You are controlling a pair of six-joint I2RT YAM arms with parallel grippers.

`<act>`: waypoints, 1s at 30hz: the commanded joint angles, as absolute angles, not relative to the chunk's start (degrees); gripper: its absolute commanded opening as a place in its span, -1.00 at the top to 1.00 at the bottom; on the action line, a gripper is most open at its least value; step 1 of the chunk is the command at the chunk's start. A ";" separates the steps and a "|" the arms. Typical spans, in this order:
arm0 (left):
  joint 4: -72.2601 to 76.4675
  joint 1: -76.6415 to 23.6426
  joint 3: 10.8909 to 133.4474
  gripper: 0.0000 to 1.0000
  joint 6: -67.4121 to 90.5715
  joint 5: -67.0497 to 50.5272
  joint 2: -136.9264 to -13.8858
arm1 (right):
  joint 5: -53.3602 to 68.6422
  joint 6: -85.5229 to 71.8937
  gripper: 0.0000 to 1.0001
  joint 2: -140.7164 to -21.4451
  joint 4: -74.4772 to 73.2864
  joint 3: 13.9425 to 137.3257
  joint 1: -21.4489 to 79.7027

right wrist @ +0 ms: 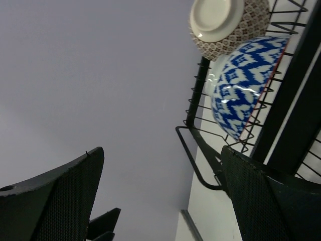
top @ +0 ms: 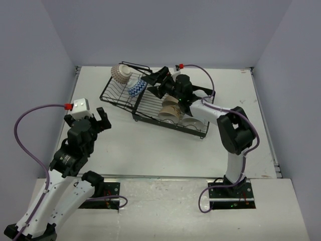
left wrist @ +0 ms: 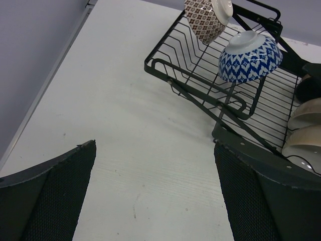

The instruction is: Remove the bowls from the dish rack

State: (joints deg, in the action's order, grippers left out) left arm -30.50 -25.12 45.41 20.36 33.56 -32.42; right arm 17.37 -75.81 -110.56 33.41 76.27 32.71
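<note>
The right end effector hung over the black wire dish rack with its jaws spread wide and nothing between them. Just ahead of it, towards its right-hand finger in the wrist view, sat the round blue-and-white zigzag ceramic bowl, tipped on its side against the wires. Directly beyond that leaned the round brown scale-patterned ceramic bowl, its pale foot turned towards the camera. Behind the end effector, under its wrist, a row of plain beige ceramic bowls stood on edge in the other section of the rack.

The left end effector was equally wide and empty. It was held over the bare white surface, well apart from the rack, which lay ahead of it and to its right.

No bowl appeared to have been lifted out yet, so the job looked to be at its start, with the zigzag bowl the likely first pick. Its glazed, curved wall would give flat pads little to hold. A grip across the belly rather than over the rim could squeeze it out and drop it onto the wires. The two patterned bowls sat close together, so pulling one away could set the other rolling. A finger could also snag a wire and drag the light rack along; I could not tell from these views whether the lower finger was clear of the wires.
</note>
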 commanded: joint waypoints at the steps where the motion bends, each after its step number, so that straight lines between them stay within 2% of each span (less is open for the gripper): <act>1: -28.13 -24.61 45.18 -1.00 19.42 32.96 -32.78 | 13.89 -76.64 -0.98 -112.67 31.38 78.05 33.13; 7: -28.12 -24.61 45.18 -1.00 19.34 32.78 -33.22 | 13.10 -76.11 -0.98 -114.26 29.18 79.63 33.05; 30: -27.60 -24.61 44.91 -1.00 18.98 30.85 -34.19 | 21.53 -80.69 -0.80 -123.31 39.46 85.25 33.13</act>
State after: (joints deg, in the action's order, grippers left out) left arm -30.28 -25.08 45.19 20.23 31.62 -34.02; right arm 19.46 -79.53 -122.96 35.33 82.54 32.73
